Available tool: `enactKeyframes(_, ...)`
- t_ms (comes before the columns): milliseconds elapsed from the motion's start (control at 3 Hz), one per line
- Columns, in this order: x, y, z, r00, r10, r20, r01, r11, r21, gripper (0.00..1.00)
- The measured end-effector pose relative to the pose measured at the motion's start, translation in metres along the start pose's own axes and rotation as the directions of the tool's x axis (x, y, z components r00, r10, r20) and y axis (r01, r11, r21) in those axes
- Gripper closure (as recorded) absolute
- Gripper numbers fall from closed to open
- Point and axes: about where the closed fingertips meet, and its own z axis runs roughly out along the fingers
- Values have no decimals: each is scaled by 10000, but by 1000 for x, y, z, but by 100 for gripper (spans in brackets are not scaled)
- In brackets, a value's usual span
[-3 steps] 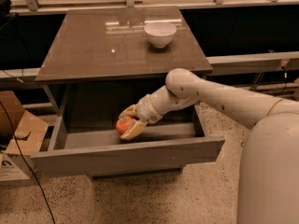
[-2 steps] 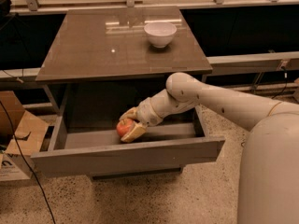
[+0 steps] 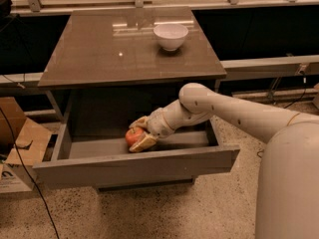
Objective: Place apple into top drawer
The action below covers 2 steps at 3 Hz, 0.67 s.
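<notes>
Camera view, lower centre: your pincer (image 3: 139,133) is releasing the apple (image 3: 131,135) low inside the open top drawer (image 3: 134,168), so you're at the placing step; next, lift clear.

The cabinet top (image 3: 99,49) is glossy brown and mirrors the lights. The bowl (image 3: 170,36) is smooth, shiny white. The drawer (image 3: 134,168) panels look matt grey-brown. Inside the drawer, the gripper (image 3: 135,136), with matt tan fingers (image 3: 145,142), releases the smooth-skinned apple (image 3: 131,134). The arm (image 3: 239,116) is smooth cream plastic.
</notes>
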Motion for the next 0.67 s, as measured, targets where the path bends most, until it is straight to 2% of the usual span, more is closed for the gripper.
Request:
enactKeyframes(333,0,1,0,9994,61,339,-60,10000,-45,0)
enactKeyframes(667,0,1,0,9994,62,340,-60,10000,-45,0)
